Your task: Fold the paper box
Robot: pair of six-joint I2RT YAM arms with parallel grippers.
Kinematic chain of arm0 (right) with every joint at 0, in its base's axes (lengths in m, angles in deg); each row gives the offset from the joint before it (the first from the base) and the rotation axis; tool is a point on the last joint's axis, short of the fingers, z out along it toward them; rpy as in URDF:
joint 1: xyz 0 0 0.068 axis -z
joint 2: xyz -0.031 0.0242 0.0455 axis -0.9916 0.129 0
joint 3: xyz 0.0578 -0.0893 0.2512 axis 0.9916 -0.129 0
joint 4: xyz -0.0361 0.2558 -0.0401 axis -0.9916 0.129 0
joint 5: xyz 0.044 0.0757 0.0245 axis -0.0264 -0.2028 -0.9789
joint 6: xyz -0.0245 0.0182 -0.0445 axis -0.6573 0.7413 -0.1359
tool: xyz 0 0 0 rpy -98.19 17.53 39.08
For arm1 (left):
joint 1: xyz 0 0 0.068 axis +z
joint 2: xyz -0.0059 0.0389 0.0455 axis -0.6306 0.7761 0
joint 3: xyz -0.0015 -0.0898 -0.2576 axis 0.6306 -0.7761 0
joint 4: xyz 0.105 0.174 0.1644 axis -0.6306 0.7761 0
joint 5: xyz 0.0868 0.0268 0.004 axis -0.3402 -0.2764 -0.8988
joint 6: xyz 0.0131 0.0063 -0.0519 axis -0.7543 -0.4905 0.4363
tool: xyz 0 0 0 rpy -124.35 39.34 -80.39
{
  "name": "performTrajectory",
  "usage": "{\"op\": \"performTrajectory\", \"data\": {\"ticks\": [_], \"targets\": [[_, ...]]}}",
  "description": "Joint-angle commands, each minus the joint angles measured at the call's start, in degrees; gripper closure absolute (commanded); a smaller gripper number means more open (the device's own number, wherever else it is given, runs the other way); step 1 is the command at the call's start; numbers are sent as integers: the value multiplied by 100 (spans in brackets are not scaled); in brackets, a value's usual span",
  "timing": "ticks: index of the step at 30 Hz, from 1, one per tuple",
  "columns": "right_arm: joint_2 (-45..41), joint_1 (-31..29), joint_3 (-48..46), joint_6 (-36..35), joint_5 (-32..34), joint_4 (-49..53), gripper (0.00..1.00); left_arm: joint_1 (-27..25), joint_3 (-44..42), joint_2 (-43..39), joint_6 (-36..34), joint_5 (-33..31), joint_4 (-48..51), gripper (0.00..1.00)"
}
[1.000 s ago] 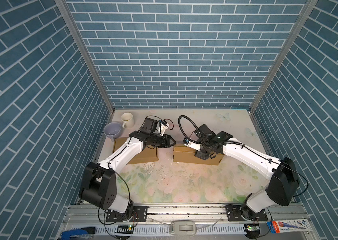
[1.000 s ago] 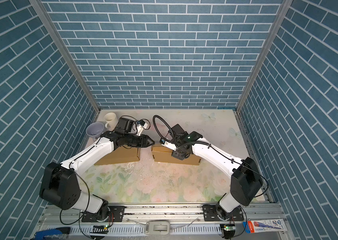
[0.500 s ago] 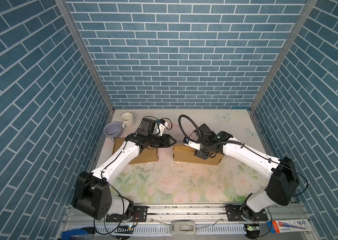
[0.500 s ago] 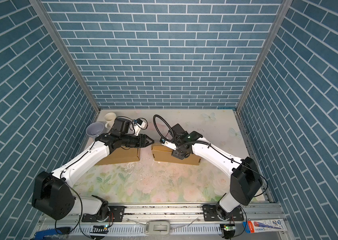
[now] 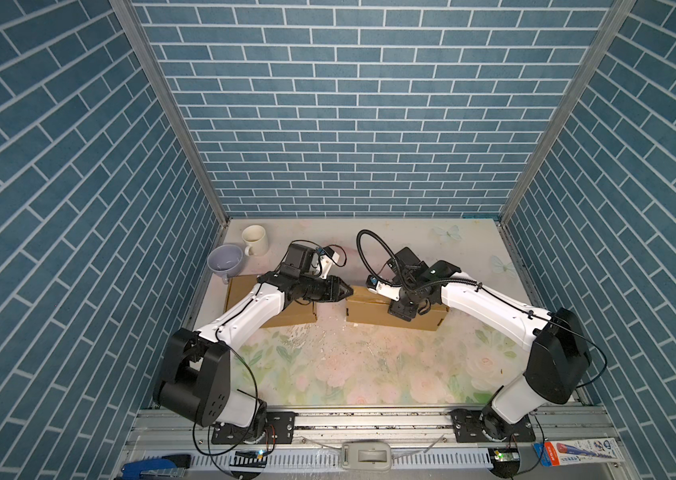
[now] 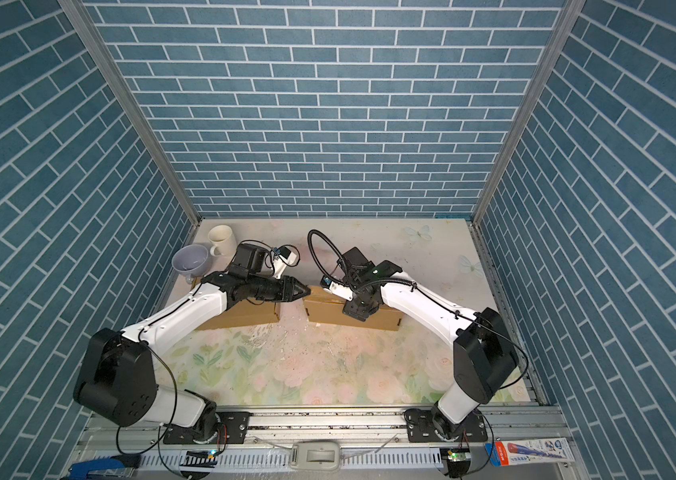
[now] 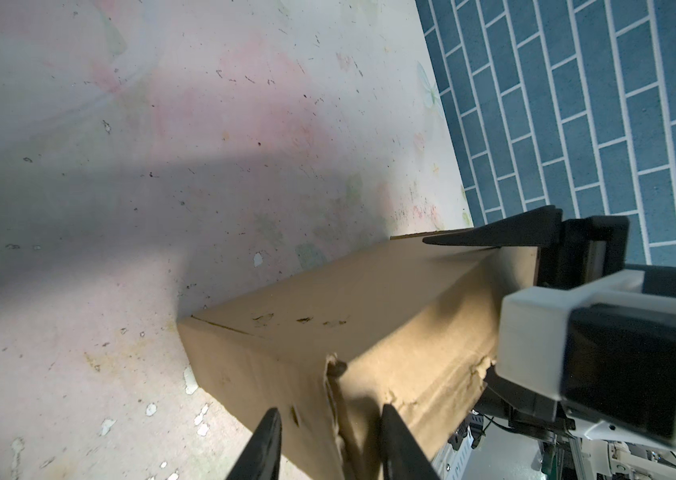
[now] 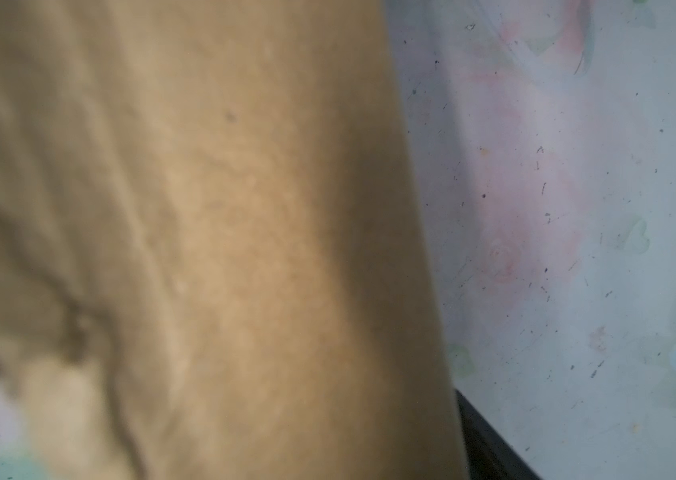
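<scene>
The paper box [image 5: 369,305] [image 6: 328,311] is a brown cardboard box lying flat, with a torn edge at its left end. My left gripper [image 5: 349,291] [image 6: 306,291] points at that end. In the left wrist view it [image 7: 330,409] stands open, the torn corner of the box [image 7: 328,299] between its fingers. My right gripper [image 5: 402,309] [image 6: 356,309] straddles the box from above. One of its fingers [image 7: 494,235] lies along the far wall, and the box [image 8: 224,208] fills the right wrist view beside a finger [image 8: 490,440]. Whether its pads press the walls is not visible.
A second cardboard box [image 5: 286,318] [image 6: 245,318] lies under my left arm. A cream mug [image 5: 255,240] and a lilac cup [image 5: 225,259] stand at the back left corner. Blue brick walls enclose the floral table [image 5: 369,365] on three sides.
My left arm's shoulder and elbow have swung about while its gripper stayed at the box's left end and sank a little. The right arm has shifted a little at the elbow.
</scene>
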Motion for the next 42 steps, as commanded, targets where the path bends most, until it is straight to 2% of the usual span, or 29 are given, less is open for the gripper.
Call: {"op": "performTrajectory", "data": {"ticks": [1, 5, 10, 13, 14, 16, 20, 25, 30, 32, 35, 38, 42], "targets": [[-267, 80, 314, 259, -470, 191, 22, 0, -115, 326, -143, -259, 313, 60], [-873, 355, 326, 638, -909, -102, 15, 2, -150, 341, -109, -265, 242, 61], [-1549, 871, 293, 1584, -1031, -382, 15, -6, -177, 314, -24, -298, 144, 60], [-1870, 1334, 141, 3046, -640, -320, 20, -8, -186, 284, 25, -374, 112, 60], [-1888, 1602, 173, 3685, -633, -39, 23, -4, -186, 270, 53, -395, 101, 60], [-1880, 2118, 225, 4534, -633, 662, 29, -7, -210, 241, 132, -405, 49, 60], [-2262, 2812, -330, 5384, -1423, 1083, 34, -11, -285, 176, 209, -441, -86, 60], [-2501, 3019, -674, 5691, -2415, 1165, 35, -44, -196, 317, 210, -423, -69, 61], [-2446, 3014, -915, 5674, -2628, 1151, 38, -103, -98, 401, 187, -441, -26, 61], [-2413, 3012, -1062, 5649, -2591, 1107, 40, -112, -98, 417, 165, -472, -11, 61], [-2343, 3017, -1340, 5498, -2070, 1071, 46, -108, -98, 447, 130, -493, 4, 61], [-2153, 3024, -1536, 5303, -1500, 1081, 59, -110, -90, 511, 87, -503, 35, 61], [-2165, 3021, -1451, 5242, -1523, 1079, 63, -112, -90, 549, 83, -492, 27, 61]]}}
